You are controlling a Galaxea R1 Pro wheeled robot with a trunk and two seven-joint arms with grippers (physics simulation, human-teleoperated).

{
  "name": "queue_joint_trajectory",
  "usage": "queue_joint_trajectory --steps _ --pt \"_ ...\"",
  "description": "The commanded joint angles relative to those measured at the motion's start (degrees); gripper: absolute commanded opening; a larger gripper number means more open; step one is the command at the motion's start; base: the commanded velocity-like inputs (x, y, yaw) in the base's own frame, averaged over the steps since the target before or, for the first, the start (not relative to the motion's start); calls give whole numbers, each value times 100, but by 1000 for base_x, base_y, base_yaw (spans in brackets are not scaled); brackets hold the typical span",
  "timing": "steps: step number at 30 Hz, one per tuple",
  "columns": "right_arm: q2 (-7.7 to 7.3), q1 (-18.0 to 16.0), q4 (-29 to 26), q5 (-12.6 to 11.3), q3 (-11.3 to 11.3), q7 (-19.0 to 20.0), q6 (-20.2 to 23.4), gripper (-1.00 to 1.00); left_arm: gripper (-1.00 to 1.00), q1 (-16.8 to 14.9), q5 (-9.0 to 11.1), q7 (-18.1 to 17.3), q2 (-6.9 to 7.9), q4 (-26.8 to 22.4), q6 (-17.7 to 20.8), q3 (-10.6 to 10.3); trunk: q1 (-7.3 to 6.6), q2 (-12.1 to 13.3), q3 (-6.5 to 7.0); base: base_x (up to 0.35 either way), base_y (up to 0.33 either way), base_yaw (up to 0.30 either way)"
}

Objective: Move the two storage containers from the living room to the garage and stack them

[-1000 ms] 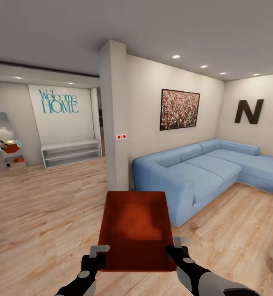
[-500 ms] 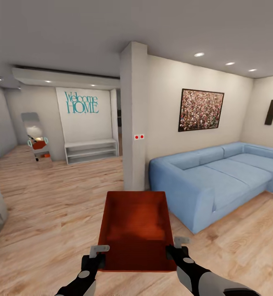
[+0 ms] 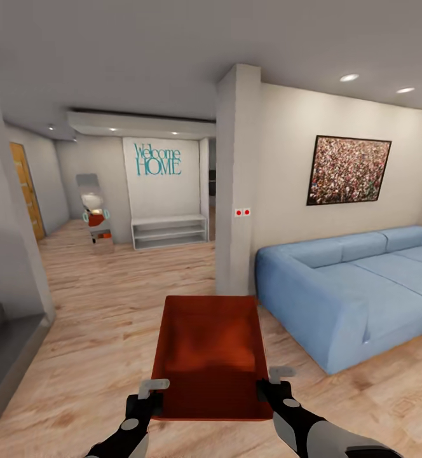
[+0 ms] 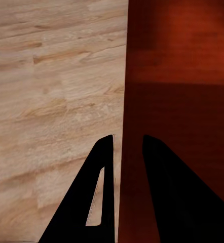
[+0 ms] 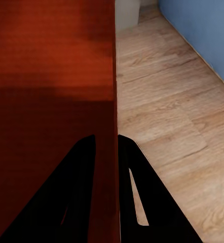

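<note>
Storage container (image 3: pixel 211 353) clamped between both pincers' fingers.

One orange-red storage container (image 3: pixel 210 353) hangs level above the light wood-plank floor (image 3: pixel 103 312) of the living room, long side pointing away toward the square pillar. It is an open rectangular bin with plain smooth walls and nothing inside. Each near side wall is pinched by a gripper, left (image 3: pixel 152 395) and right (image 3: pixel 269 385).

Head view high, forward-down; wrist views close along container (image 3: pixel 210 356) walls.
</note>
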Motion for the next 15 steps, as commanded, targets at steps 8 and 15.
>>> queue_joint_trajectory --steps 8,15 --pt "-1 -1 24 -118 -116 -39 -36 -100 -100 -11 -21 120 -5 -9 -369 67 1 -8 -10 0 0 291" --pt "-2 0 24 -118 -116 -39 -36 -100 -100 -11 -21 119 -5 -8 -369 67 1 -8 -10 0 0 291"
